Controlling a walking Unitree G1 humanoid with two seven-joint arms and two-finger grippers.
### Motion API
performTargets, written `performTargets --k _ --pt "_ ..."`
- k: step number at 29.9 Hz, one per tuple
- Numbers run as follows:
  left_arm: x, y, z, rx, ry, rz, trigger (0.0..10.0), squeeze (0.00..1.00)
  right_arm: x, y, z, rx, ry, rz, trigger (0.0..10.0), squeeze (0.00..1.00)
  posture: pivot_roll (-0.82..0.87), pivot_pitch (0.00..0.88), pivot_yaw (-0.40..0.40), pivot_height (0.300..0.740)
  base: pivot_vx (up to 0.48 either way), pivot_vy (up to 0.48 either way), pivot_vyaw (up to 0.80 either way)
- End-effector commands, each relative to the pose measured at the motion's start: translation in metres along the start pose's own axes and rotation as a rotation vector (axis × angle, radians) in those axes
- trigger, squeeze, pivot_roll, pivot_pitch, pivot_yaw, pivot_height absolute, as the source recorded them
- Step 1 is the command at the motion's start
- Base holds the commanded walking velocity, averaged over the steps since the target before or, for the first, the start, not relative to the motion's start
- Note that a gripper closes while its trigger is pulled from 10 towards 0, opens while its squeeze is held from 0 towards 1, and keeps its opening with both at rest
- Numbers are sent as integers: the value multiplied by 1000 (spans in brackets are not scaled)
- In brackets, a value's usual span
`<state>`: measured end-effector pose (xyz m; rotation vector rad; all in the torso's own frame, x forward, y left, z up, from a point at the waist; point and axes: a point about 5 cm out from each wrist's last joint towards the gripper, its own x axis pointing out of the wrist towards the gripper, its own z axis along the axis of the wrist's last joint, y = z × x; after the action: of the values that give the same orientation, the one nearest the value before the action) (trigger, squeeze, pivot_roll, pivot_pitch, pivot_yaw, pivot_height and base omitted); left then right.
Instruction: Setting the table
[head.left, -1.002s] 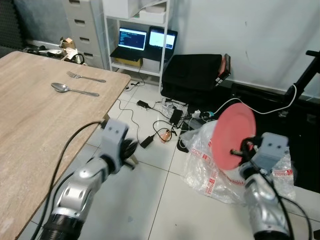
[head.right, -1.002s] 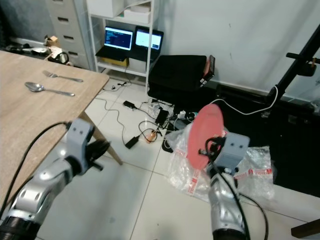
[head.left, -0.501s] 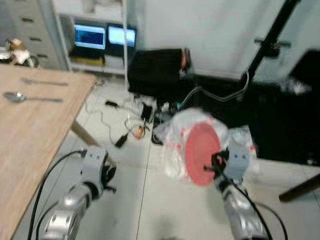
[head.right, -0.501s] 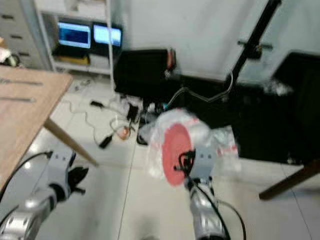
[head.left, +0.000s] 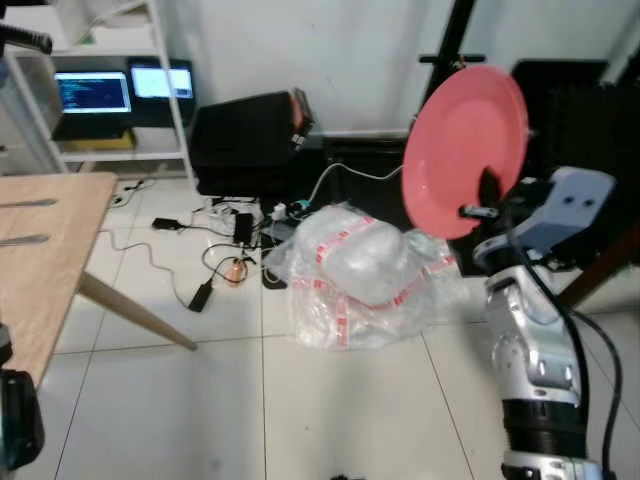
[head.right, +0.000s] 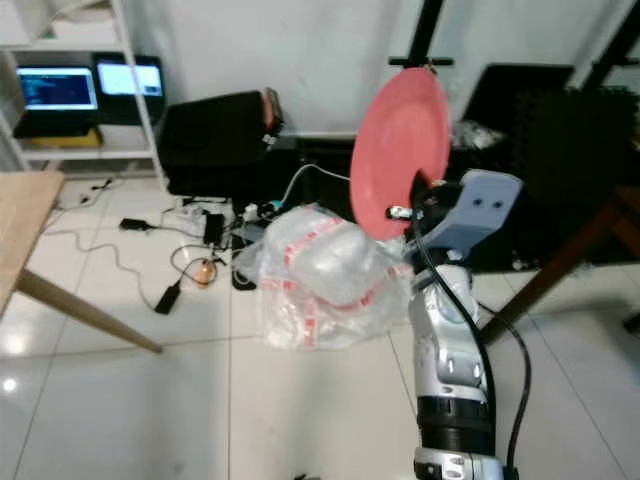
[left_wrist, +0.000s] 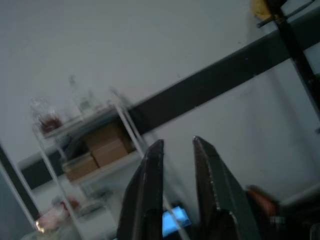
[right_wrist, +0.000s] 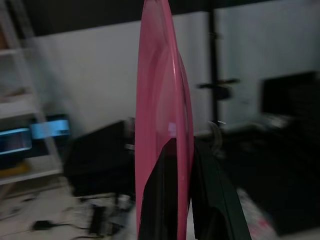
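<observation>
White tiled floor (head.left: 330, 400), strewn with cables and a crinkled clear plastic bag (head.left: 365, 275), waits beneath the round pink plate (head.left: 465, 150) — pinched on edge by the right tool (head.left: 487, 205), away from the wooden surface (head.left: 45, 260) — so a slip would drop it.

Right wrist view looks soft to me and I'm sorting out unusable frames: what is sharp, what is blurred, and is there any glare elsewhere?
Right wrist view: the pink plate edge and the fingers gripping it read fairly clear, the room behind is blurred and dim. Left wrist view: hazy, the shelf soft. Eye views: slightly blurred, with glare patches on the glossy floor tiles.
</observation>
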<state>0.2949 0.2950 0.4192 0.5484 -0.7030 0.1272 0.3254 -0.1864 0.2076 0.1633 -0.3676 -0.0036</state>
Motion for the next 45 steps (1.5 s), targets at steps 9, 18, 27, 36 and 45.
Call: performTargets --k 9,18,27,36,45 --pt "15 25 57 141 -222 86 10000 0 -6 -5 10 8 4 -31 10000 0 -5 65 51 740 0 0 -800" --pt "-92 -160 -105 -384 439 -427 10000 0 -14 -5 -6 17 70 -46 10000 0 -22 60 60 740 0 0 -800" --pt "-208 -239 -148 -546 839 -496 10000 0 -54 -11 -72 -3 324 -62 10000 0 -26 57 56 740 0 0 -800" --pt "-236 -240 -160 -556 949 -422 10000 0 -97 -5 -123 50 531 -85 10000 0 -34 54 64 740 0 0 -800" --pt "-245 -241 -162 -606 986 -404 10000 0 -92 6 -119 113 489 -69 10000 0 -39 56 71 740 0 0 -800"
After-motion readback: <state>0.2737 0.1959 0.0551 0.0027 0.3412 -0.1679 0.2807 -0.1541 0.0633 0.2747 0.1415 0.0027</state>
